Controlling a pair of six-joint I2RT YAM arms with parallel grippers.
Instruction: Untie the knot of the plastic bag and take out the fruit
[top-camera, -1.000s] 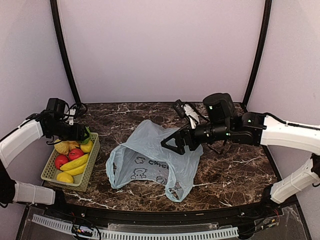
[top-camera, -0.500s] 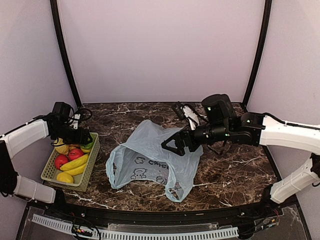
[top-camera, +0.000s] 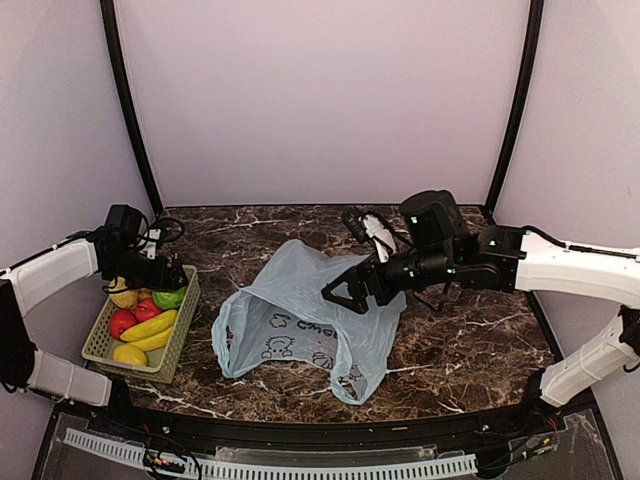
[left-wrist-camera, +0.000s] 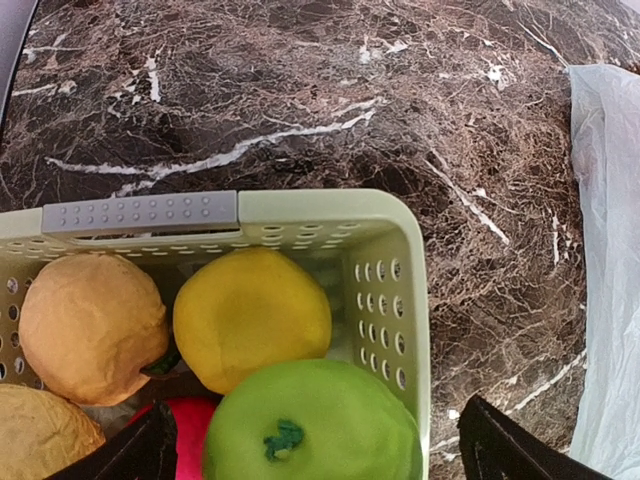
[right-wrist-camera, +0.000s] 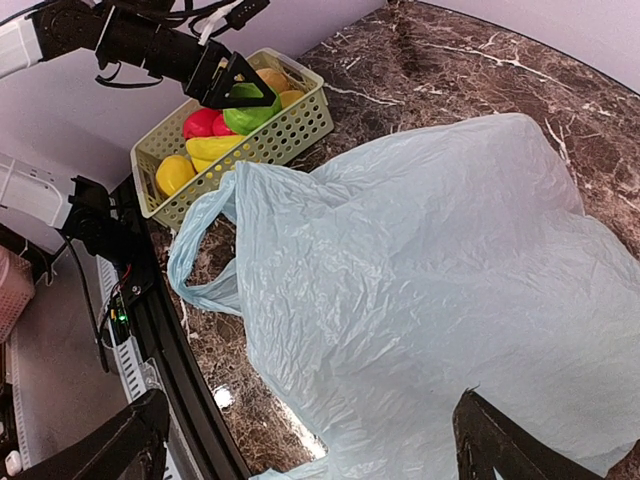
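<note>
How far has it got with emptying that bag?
Done: the bag lies untied and flat, and a green fruit sits in the basket beneath the open left gripper. In hand: nothing; the right gripper hovers open over the bag. Left: unclear; its inside is hidden.

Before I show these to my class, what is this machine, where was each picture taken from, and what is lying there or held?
These are two robot arms bolted to a marble table. One picture looks down from above; the other two come from a camera on each wrist. The left hand hangs open over a basket of fruit, with a green fruit lying in it right below. The right hand is open above a crinkled pale blue plastic bag on the table. Neither hand holds anything.
</note>
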